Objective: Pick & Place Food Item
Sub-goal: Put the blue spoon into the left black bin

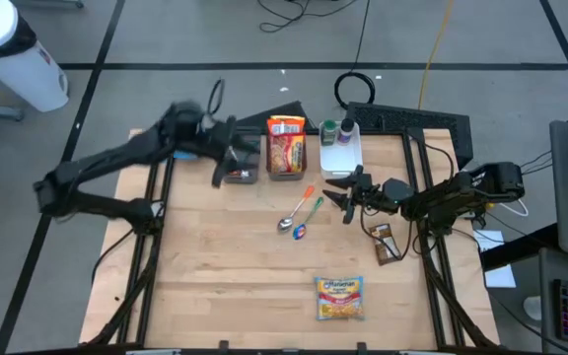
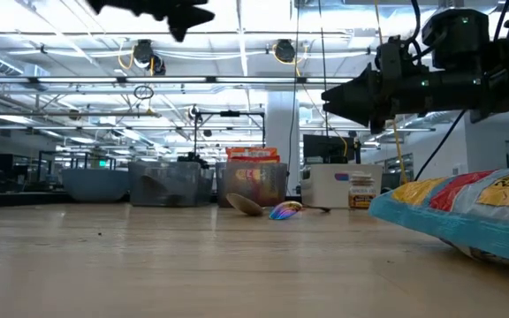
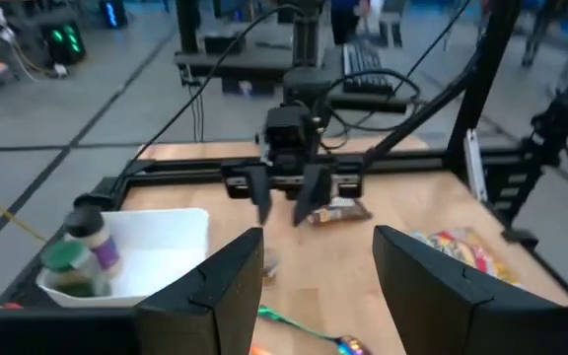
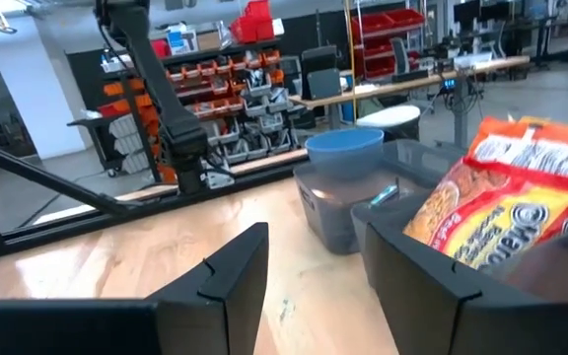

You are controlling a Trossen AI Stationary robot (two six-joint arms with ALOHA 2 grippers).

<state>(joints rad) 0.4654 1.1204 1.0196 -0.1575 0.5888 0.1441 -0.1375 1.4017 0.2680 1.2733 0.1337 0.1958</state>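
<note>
The near half of the table [image 1: 215,286] lies open but for the noodle packet [image 1: 340,297]. Along the far edge, bins [image 1: 286,163] and a white tray [image 1: 341,158] crowd together — spoons [image 1: 299,215] and a snack bar [image 1: 384,243] clutter the middle.

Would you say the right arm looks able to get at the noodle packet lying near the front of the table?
Probably yes: the right gripper hangs open and empty above the table, and the noodle packet lies flat on bare wood with nothing beside it.

2 loose spoons [image 1: 291,219], 3 noodle packets [image 1: 339,296], 3 bins [image 1: 286,163], 1 snack bar [image 1: 384,243].
</note>
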